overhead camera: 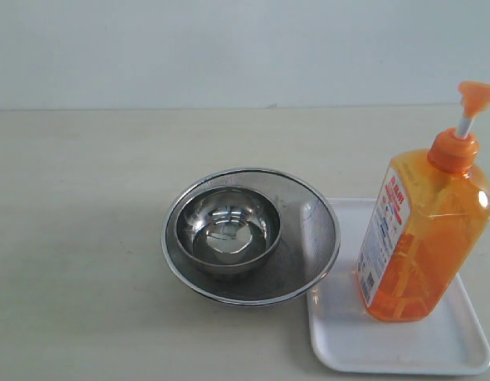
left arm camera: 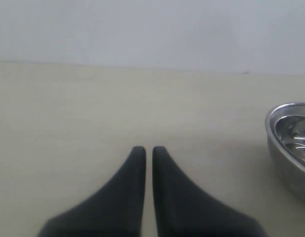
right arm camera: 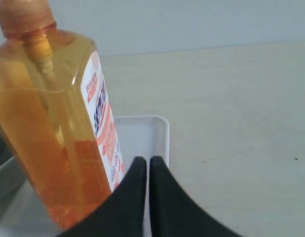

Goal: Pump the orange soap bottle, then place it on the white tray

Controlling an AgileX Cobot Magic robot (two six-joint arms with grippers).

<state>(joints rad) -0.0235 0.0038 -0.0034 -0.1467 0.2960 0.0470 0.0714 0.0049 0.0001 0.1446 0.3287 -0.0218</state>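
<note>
The orange soap bottle (overhead camera: 423,234) stands upright on the white tray (overhead camera: 344,333) at the front right, its pump head (overhead camera: 476,94) raised on the white stem. In the right wrist view the bottle (right arm camera: 48,123) fills one side, standing on the tray (right arm camera: 142,133). My right gripper (right arm camera: 148,160) is shut and empty, beside the bottle and apart from it, over the tray's edge. My left gripper (left arm camera: 149,149) is shut with nothing in it, above bare table. Neither gripper appears in the exterior view.
A round steel strainer (overhead camera: 308,238) with a steel bowl (overhead camera: 227,230) inside sits left of the tray, its rim touching or overlapping the tray's left edge. The bowl's rim (left arm camera: 285,143) shows at the side of the left wrist view. A pale wall runs behind the table.
</note>
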